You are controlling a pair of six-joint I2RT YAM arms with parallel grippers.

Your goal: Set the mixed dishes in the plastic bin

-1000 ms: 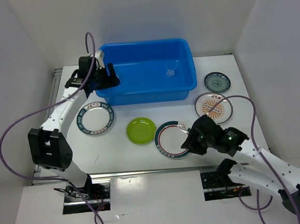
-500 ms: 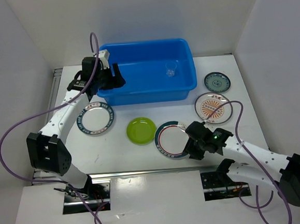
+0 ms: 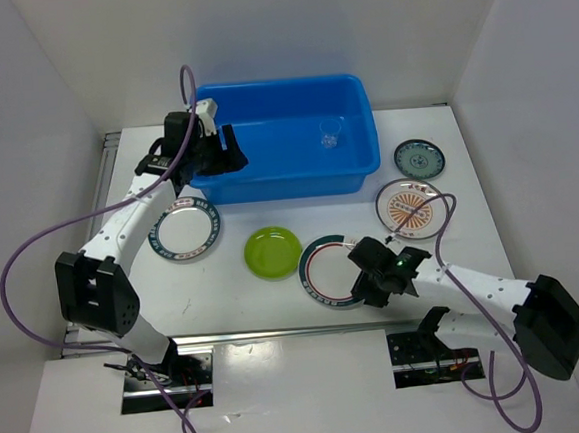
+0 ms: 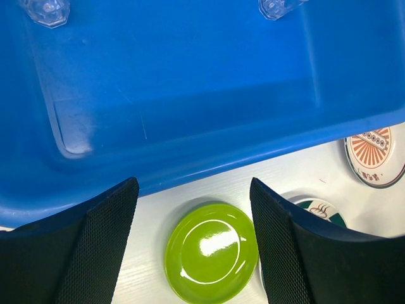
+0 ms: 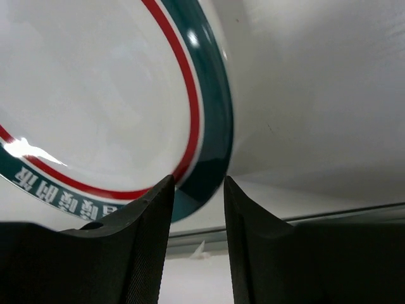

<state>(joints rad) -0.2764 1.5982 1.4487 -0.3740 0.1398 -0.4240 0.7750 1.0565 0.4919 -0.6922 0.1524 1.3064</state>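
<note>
Bin (image 3: pixel 284 142) sits at the far middle of the table (image 3: pixel 225 287), open side up, long axis running left to right, near wall facing the arms. Two clear cups (image 3: pixel 331 133) on its floor, one toward the left end, one in the right half. Five plates out on the table, all flat and face up; being round, they have no long axis. Left plate (image 3: pixel 183 229), white with a teal rim, just before the bin's left end. Lime plate (image 3: pixel 272 252) (image 4: pixel 212 252) near the middle, apart from the bin. Red-ringed plate (image 3: pixel 329 271) (image 5: pixel 95 95), teal-rimmed with lettering on the band, just right of the lime one. Sunburst plate (image 3: pixel 412 208) (image 4: pixel 374 155) further right, dark plate (image 3: pixel 419 158) beyond it, near the bin's right end. Left claw (image 3: pixel 222 154) (image 4: pixel 193 190) hangs over the bin's near-left corner, spread wide, nothing between its fingers (image 4: pixel 101 247); it points along the bin toward the right. Right claw (image 3: pixel 359 276) (image 5: pixel 197 180) is low at the red-ringed plate's near-right edge, fingers (image 5: pixel 142 240) narrow and set either side of the rim band. Cannot tell whether they press the rim.
</note>
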